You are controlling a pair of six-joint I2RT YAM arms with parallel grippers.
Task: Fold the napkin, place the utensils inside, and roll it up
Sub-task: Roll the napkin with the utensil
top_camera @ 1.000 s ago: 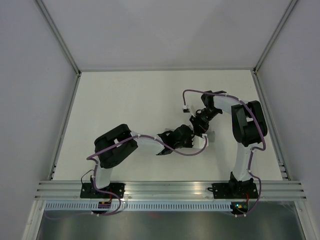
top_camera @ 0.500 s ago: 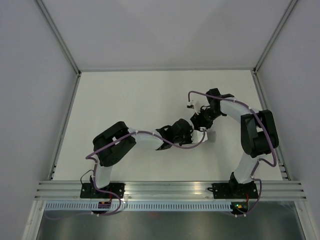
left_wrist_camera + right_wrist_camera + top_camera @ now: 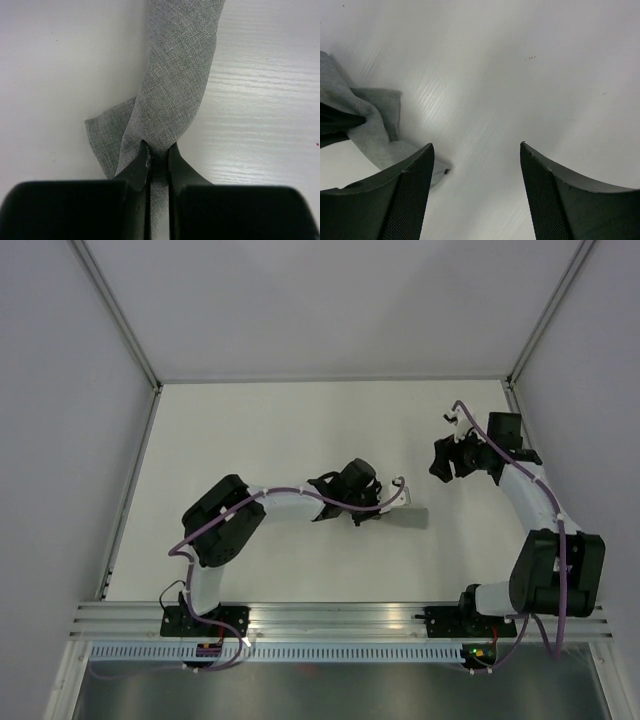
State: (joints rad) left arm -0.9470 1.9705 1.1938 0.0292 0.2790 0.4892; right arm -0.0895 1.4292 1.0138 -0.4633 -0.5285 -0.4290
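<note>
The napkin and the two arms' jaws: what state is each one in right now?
napkin: rolled into a narrow strip, lying on the table, with a loose corner sticking out near the held middle.
left gripper: jaws shut on the middle of the napkin.
right gripper: jaws open, holding nothing, apart from the napkin.

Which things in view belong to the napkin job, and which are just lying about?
Job: napkin, in a long narrow bundle; left gripper, jaws shut on its middle; right gripper, jaws open, holding nothing. Utensils not in sight.
Just there: table; frame rails.
</note>
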